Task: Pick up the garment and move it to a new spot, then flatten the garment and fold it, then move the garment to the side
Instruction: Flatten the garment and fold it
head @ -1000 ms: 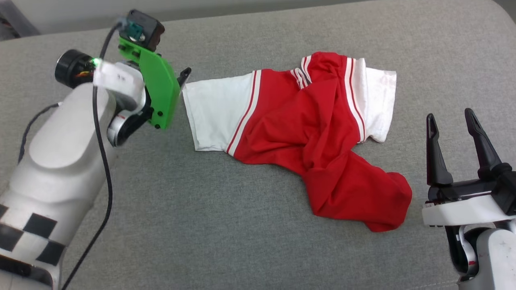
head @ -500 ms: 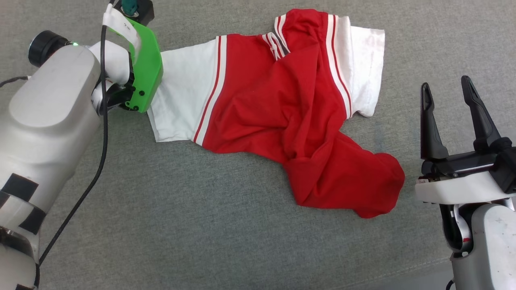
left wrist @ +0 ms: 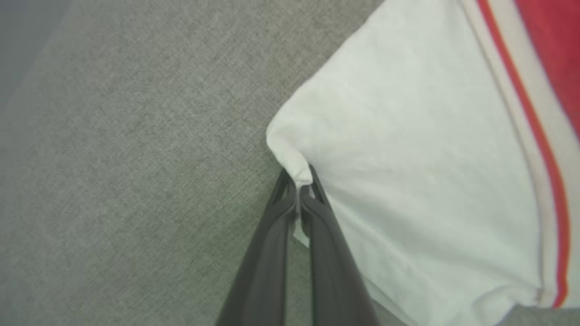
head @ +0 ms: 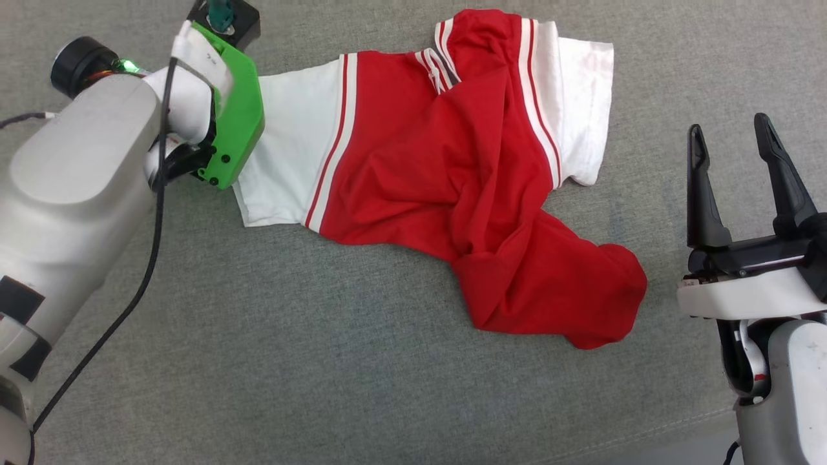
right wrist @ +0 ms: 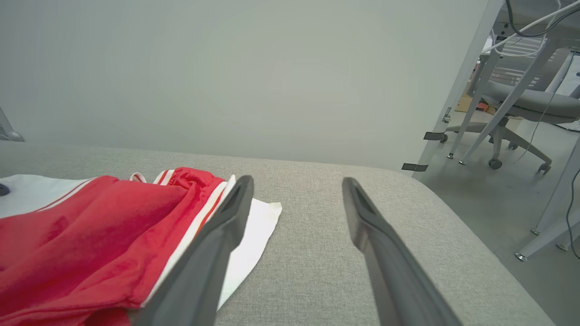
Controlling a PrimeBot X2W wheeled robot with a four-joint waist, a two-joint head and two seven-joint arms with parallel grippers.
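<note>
**anon1:** Grey fabric table [head: 310, 361], garment [head: 413, 161] lying crumpled across it?
**anon2:** yep. left gripper [left wrist: 298, 184] fingers pinched on its white sleeve corner, right gripper [head: 729, 126] fingers spread, near the red hem.

The garment [head: 446, 168], a red shirt with white striped-trim sleeves, lies crumpled on grey fabric, sleeves spread sideways.

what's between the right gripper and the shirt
Just bare grey cushion. In the head view, nothing lies between the open right gripper and the shirt.
</note>
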